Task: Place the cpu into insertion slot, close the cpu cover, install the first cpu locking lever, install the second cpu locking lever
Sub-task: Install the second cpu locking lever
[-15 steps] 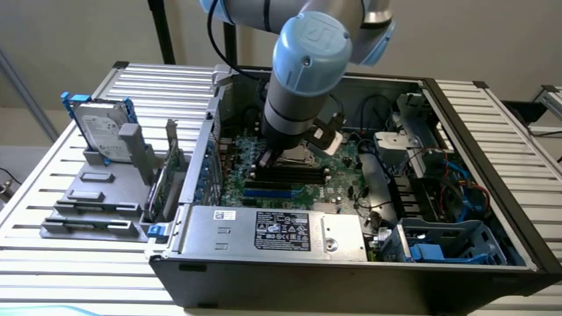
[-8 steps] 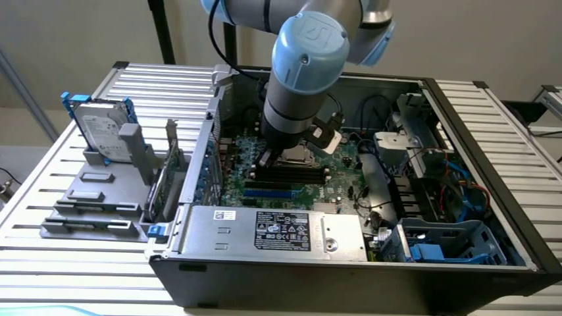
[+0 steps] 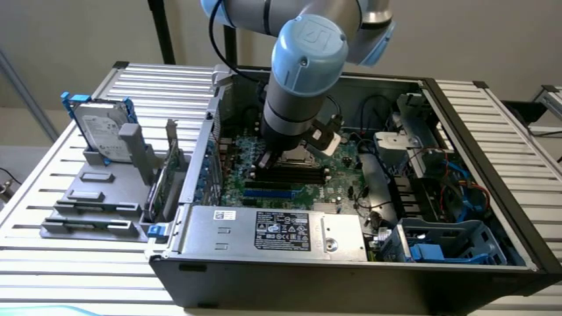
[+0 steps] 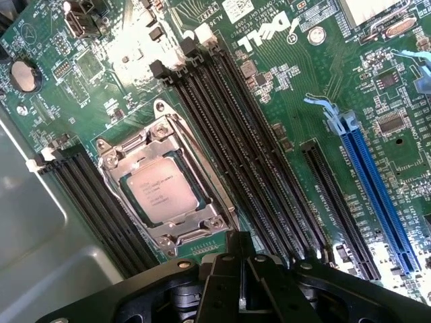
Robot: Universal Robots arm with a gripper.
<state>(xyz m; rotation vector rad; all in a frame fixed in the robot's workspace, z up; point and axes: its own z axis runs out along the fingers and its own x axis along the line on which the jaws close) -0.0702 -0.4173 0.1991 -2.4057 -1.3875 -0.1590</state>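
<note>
The small flat square cpu with pale silvery top (image 4: 163, 192) sat in the square black insertion slot (image 4: 202, 232) on the green motherboard (image 4: 323, 101), between the long black memory slots (image 4: 249, 155). The thin silvery-grey metal cpu cover (image 4: 158, 138) lay closed around it — placing and covering looked done; the levers' state could not be told. The black gripper (image 4: 244, 282), fingers together and empty, hovered just beside the slot.

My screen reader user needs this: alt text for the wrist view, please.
The cpu sits in the insertion slot with the cpu cover closed over it, on a green motherboard. The shut claw hangs just beside the socket, near black memory slots.
</note>
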